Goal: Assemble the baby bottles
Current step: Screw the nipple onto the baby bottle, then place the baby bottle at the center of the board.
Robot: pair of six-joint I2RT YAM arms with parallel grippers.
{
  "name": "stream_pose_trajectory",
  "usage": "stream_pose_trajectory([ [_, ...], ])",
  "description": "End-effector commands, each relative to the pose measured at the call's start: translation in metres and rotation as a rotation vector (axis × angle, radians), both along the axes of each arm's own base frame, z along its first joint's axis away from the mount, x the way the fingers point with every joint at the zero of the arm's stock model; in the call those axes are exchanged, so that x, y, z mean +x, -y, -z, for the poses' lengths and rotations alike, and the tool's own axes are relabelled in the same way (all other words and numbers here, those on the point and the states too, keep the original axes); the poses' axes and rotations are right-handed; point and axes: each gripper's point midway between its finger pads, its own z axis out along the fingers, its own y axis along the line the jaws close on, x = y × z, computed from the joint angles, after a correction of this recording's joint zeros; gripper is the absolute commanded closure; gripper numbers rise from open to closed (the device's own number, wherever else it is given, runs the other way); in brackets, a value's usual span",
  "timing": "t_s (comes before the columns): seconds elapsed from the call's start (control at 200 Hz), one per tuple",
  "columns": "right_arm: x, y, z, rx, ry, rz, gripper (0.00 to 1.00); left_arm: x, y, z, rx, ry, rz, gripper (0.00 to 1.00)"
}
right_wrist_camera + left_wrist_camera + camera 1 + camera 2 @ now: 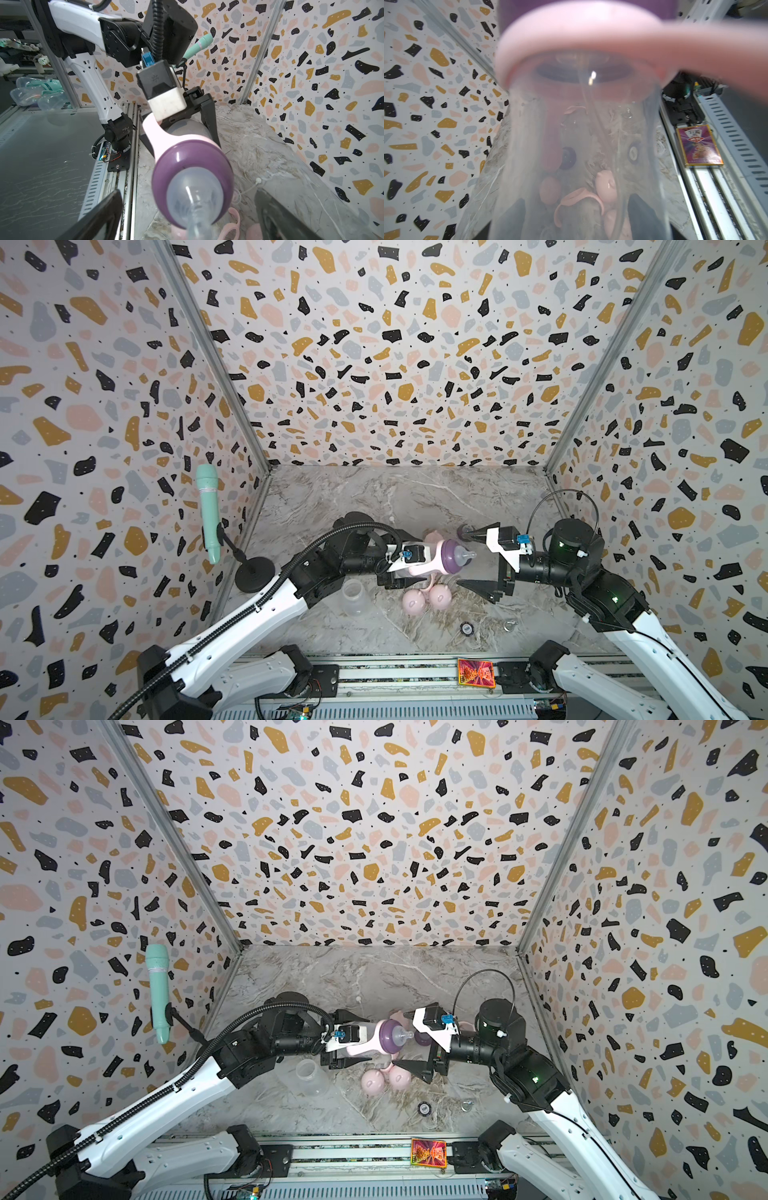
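My left gripper (409,566) is shut on the clear body of a baby bottle (451,556) and holds it level above the table. The bottle carries a purple teat collar (187,153) and a pink handle ring (571,41), and its teat (195,199) points at my right gripper (463,559). That gripper is open wide, its fingers (99,218) standing either side of the teat tip without touching. A bare clear bottle (355,595) stands on the table. Two pink dome caps (413,602) lie beside it, near a loose pink handle ring (430,583).
A mint-green microphone (209,512) on a black stand stands by the left wall. Another purple collar (463,531) and a pink piece (432,537) lie behind the held bottle. A small black disc (467,628) and a metal ring (509,625) lie near the front edge. A colourful card (476,672) lies on the rail.
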Motion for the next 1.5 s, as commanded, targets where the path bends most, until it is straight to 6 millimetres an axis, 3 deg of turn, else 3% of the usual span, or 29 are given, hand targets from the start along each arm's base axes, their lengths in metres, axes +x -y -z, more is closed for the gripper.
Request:
stream_pose_trajectory([
  [0.0,0.004,-0.006,0.008,-0.029,0.041,0.001,0.01,-0.023,0.004,-0.013,-0.045,-0.039,0.128,1.00],
  [0.145,-0.003,-0.012,0.002,-0.001,0.039,-0.047,0.02,-0.027,0.005,-0.011,-0.049,-0.046,0.149,1.00],
  [0.571,-0.011,-0.029,0.011,-0.028,0.004,-0.133,0.26,-0.035,0.006,-0.019,-0.075,-0.036,0.200,1.00],
  [0.666,-0.011,-0.028,0.011,-0.029,-0.004,-0.127,0.38,-0.035,0.006,-0.022,-0.091,-0.024,0.201,1.00],
  [0.766,-0.006,-0.027,0.008,-0.022,-0.012,-0.087,0.62,-0.031,0.006,-0.028,-0.131,-0.020,0.166,1.00],
  [0.801,-0.004,-0.026,0.007,-0.019,-0.018,-0.075,0.68,-0.030,0.005,-0.029,-0.147,-0.024,0.155,0.85],
  [0.816,-0.004,-0.026,0.007,-0.019,-0.023,-0.071,0.70,-0.030,0.005,-0.029,-0.149,-0.024,0.153,0.74],
  [0.881,0.002,-0.027,0.007,-0.033,-0.060,-0.046,0.79,-0.031,0.003,-0.029,-0.148,-0.017,0.145,0.49],
  [0.926,0.005,-0.029,0.009,-0.048,-0.085,-0.040,0.88,-0.025,0.000,-0.028,-0.143,-0.010,0.108,0.02],
  [0.976,0.009,-0.030,0.008,-0.061,-0.105,-0.023,0.91,-0.017,-0.002,-0.027,-0.140,-0.008,0.050,0.00],
  [1.081,0.027,-0.027,0.011,-0.096,-0.112,0.066,0.95,0.012,-0.016,-0.034,-0.173,-0.028,-0.166,0.00],
  [1.227,0.059,-0.017,0.015,-0.137,-0.123,0.208,0.98,0.058,-0.059,-0.042,-0.306,-0.047,-0.557,0.00],
  [1.397,0.127,-0.002,0.033,-0.252,-0.184,0.445,1.00,0.082,-0.125,-0.046,-0.468,-0.028,-0.947,0.00],
  [1.497,0.170,-0.001,0.043,-0.293,-0.232,0.519,1.00,0.084,-0.146,-0.044,-0.500,-0.013,-1.049,0.00],
])
